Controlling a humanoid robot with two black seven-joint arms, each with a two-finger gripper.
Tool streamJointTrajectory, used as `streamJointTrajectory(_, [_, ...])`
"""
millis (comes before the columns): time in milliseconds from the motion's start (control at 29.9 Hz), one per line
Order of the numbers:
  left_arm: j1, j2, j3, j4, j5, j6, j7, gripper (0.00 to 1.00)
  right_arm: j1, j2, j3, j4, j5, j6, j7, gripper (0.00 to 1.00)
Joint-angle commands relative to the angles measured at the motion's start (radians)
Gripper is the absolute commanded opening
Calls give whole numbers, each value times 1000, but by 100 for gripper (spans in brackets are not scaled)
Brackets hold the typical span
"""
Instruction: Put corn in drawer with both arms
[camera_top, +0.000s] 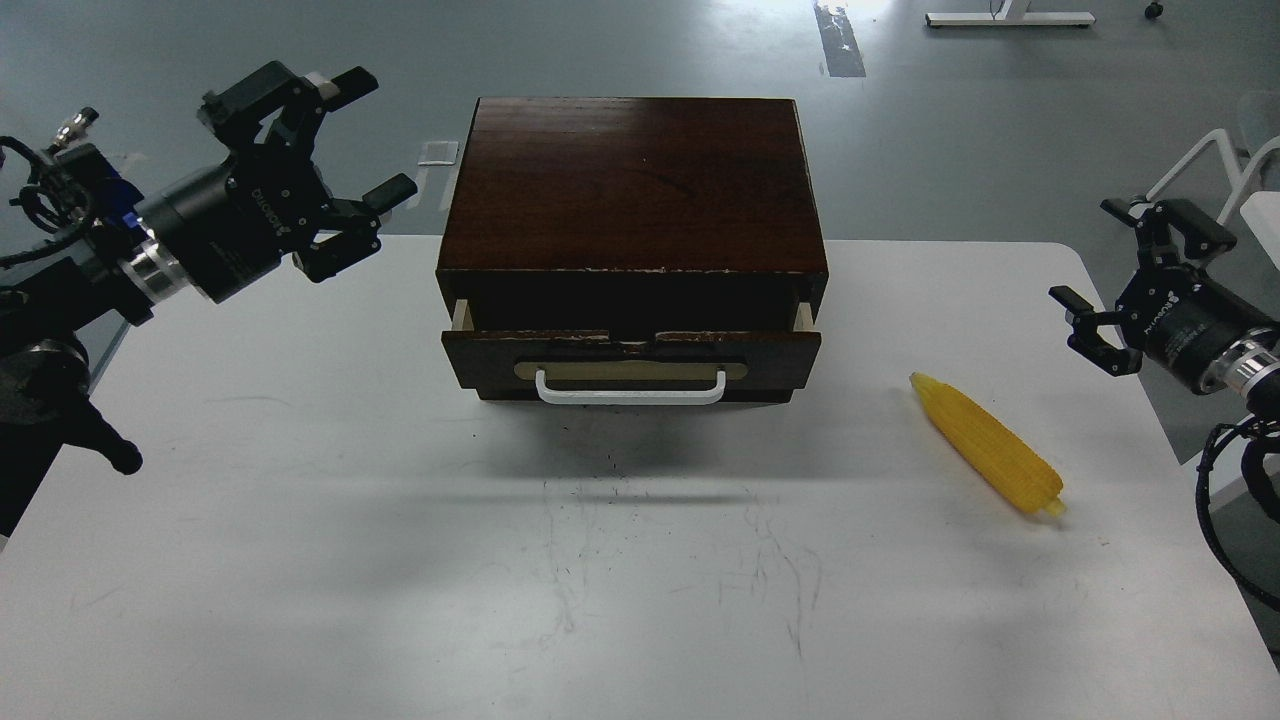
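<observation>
The yellow corn (988, 443) lies on the white table at the right, point toward the cabinet. The drawer (630, 362) of the dark wooden cabinet (632, 180) stands pulled out a little, pale sides showing, white bar handle (630, 388) facing me. My left gripper (350, 140) is open and empty, raised at the far left, left of the cabinet. My right gripper (1110, 255) is open and empty at the right table edge, behind and right of the corn.
The white table (600, 580) has faint scuff marks in its front middle. A white chair frame (1225, 165) stands off the table's right rear corner. Grey floor lies behind the cabinet.
</observation>
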Motion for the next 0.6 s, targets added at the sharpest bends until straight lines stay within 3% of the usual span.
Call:
streamJointTrajectory(0, [46,-30,-4,117,-97,-10,0,99,3,-2,1,4,-87,0,0,100])
streamJointTrajectory(100, [79,-43,-4,157,-138,-12,0,99,10,-2,0,7,-121,0,0,100])
streamJointTrajectory(368, [153,-135,-13,269,-154,-9,0,99,83,-68,0,13,-520,0,0,100])
streamJointTrajectory(568, [153,-155,-36,282,-160,-6,0,99,142,-93,-2,15,-853,0,0,100])
